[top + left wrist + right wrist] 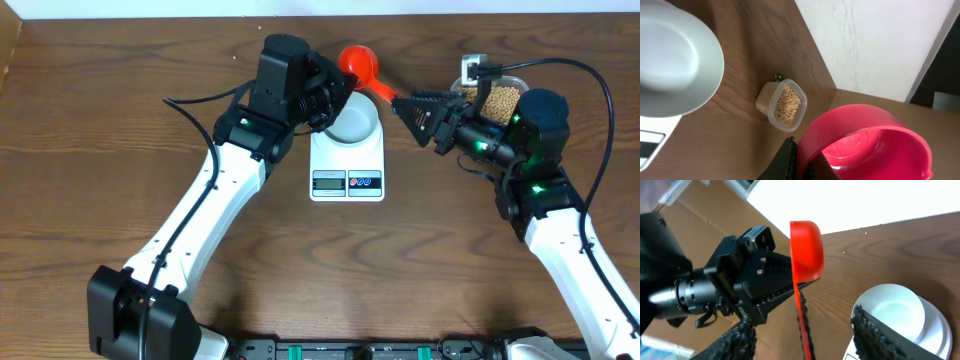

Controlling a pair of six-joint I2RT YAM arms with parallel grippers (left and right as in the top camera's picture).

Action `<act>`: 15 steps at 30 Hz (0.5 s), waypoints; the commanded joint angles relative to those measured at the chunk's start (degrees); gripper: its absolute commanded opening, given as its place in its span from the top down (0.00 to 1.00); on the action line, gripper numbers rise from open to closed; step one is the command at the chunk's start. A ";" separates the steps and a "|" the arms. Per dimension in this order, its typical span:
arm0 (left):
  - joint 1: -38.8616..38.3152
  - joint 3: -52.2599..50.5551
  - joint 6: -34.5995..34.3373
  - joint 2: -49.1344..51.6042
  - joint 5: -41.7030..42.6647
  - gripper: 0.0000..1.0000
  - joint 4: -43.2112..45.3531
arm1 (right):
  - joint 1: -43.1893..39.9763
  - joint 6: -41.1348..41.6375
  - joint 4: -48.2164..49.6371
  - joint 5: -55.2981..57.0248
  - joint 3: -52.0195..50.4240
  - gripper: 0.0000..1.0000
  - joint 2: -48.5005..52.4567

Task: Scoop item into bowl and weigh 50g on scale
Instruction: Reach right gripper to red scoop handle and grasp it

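We see our left gripper (pixel 804 156) at the bottom edge, its dark fingers closed on the red scoop (pixel 875 145), whose hollow faces us. Beyond it, on the wooden table (pixel 735 150), a clear tub (pixel 771 114) holds tan beans (pixel 787 106). At left, the pale bowl (pixel 675 60) sits on the white scale (pixel 655 131).

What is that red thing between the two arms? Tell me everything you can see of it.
A red scoop of glossy plastic: a deep round cup, empty, on a slim straight handle. It hangs in the air beside the pale bowl. The left gripper pinches it by the cup's rim; the right gripper flanks the handle without touching.
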 commanded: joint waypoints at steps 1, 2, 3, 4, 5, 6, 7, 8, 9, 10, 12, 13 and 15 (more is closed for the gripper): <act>-0.09 0.15 -2.14 -0.61 -0.35 0.93 -0.20 | 0.46 1.38 -0.07 1.84 0.87 0.44 -0.15; -0.26 0.15 -2.14 -0.61 -0.24 0.93 -0.31 | 0.68 1.36 0.02 1.84 0.87 0.46 -0.13; -0.48 0.15 -2.14 -0.61 -0.24 0.93 -0.33 | 0.92 1.33 0.17 1.84 0.87 0.49 -0.15; -0.76 0.15 -2.14 -0.61 -0.26 0.93 -0.33 | 1.11 1.11 0.20 1.84 0.87 0.53 -0.15; -1.11 0.15 -2.14 -0.61 -0.28 0.93 -0.31 | 1.36 0.83 0.22 1.88 0.87 0.56 -0.13; -1.49 0.15 -2.14 -0.61 -0.28 0.92 -0.31 | 1.51 0.26 0.22 1.86 0.87 0.60 -0.15; -1.70 0.15 -2.14 -0.61 -0.28 0.93 -0.31 | 1.60 0.24 0.20 1.97 0.87 0.62 -0.13; -1.95 0.15 -2.14 -0.61 -0.28 0.92 -0.31 | 1.62 0.22 0.17 2.05 0.87 0.66 -0.13; -2.14 0.15 -2.14 -0.61 -0.28 0.93 -0.31 | 1.68 0.24 0.17 2.05 0.87 0.70 -0.13; -2.25 0.15 -2.14 -0.61 -0.28 0.93 -0.31 | 1.73 0.24 0.17 2.05 0.87 0.73 -0.13; -2.29 0.15 -2.14 -0.61 -0.26 0.92 -0.31 | 1.77 0.24 0.17 2.03 0.87 0.77 -0.13; -2.29 0.15 -2.14 -0.61 -0.26 0.93 -0.31 | 1.77 0.24 0.13 2.03 0.87 0.78 -0.13; -2.29 0.15 -2.14 -0.61 -0.26 0.93 -0.31 | 1.77 0.24 0.07 2.01 0.87 0.80 -0.13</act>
